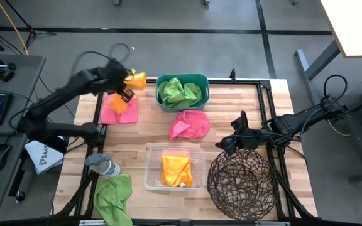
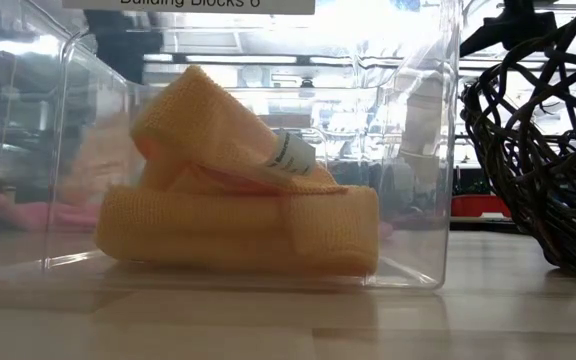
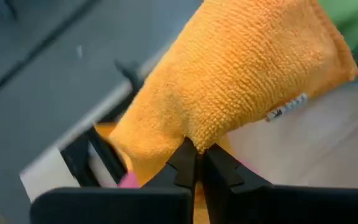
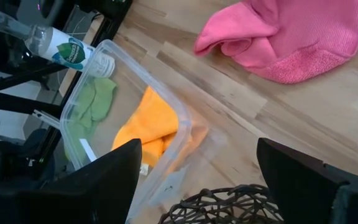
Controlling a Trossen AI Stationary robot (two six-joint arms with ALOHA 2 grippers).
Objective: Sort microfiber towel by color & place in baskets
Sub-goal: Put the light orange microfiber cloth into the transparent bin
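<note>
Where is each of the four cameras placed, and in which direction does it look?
High: overhead, straight down; both arms, left tool holding an orange towel.
Low: table height, into the clear bin; no arm.
Left wrist: past its shut fingers pinching that towel.
Right wrist: down between its open fingers at a pink towel.
Shared: the clear bin's orange towel.

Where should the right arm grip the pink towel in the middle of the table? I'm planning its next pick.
Grip the raised fold at the pink towel's bunched end, nearest the clear bin, coming straight down. In the right wrist view that end humps up into a ridge, while the rest lies flatter. The right gripper, jaws open, waits beside it above the wire basket.
</note>
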